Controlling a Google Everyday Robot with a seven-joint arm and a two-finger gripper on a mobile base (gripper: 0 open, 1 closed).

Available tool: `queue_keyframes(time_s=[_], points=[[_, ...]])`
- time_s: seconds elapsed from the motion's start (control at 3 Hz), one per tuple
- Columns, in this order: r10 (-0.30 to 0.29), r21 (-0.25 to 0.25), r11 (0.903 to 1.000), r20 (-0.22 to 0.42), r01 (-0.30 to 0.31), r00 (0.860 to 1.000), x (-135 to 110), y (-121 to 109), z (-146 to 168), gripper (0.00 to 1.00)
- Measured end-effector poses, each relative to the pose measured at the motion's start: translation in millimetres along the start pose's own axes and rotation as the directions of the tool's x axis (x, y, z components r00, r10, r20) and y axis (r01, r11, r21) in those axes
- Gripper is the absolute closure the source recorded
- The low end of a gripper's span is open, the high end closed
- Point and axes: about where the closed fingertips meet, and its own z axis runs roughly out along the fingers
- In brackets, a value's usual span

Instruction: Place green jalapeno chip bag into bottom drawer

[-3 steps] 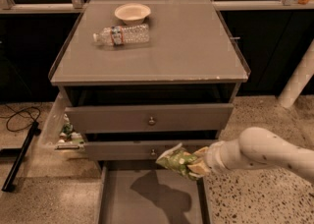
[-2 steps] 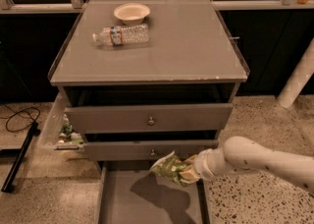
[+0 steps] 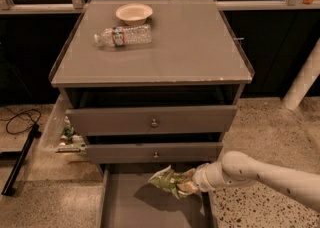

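Note:
The green jalapeno chip bag (image 3: 166, 180) is a small crinkly light-green bag, held just above the bottom drawer (image 3: 125, 207), a wide grey tray pulled out at the cabinet's foot. My gripper (image 3: 186, 186) comes in from the right on a white arm and is shut on the bag's right end. The bag hangs over the drawer's right half, below the second drawer's front, and casts a shadow on the drawer floor.
Two upper drawers with round knobs (image 3: 154, 122) are slightly open. A clear water bottle (image 3: 123, 36) and a pale bowl (image 3: 133, 13) lie on the cabinet top. A clear bin with snacks (image 3: 67, 134) hangs at the cabinet's left. A white post (image 3: 302, 83) stands at right.
My gripper has moved left and lower with the bag, from beside the second drawer front to over the open bottom drawer.

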Motion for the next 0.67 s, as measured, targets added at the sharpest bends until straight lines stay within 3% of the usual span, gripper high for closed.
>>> queue_keyframes(time_s=[0.67], points=[[0.077, -0.074, 0.9948, 0.101, -0.070, 0.992, 41.2, -27.3, 37.5, 1.00]])
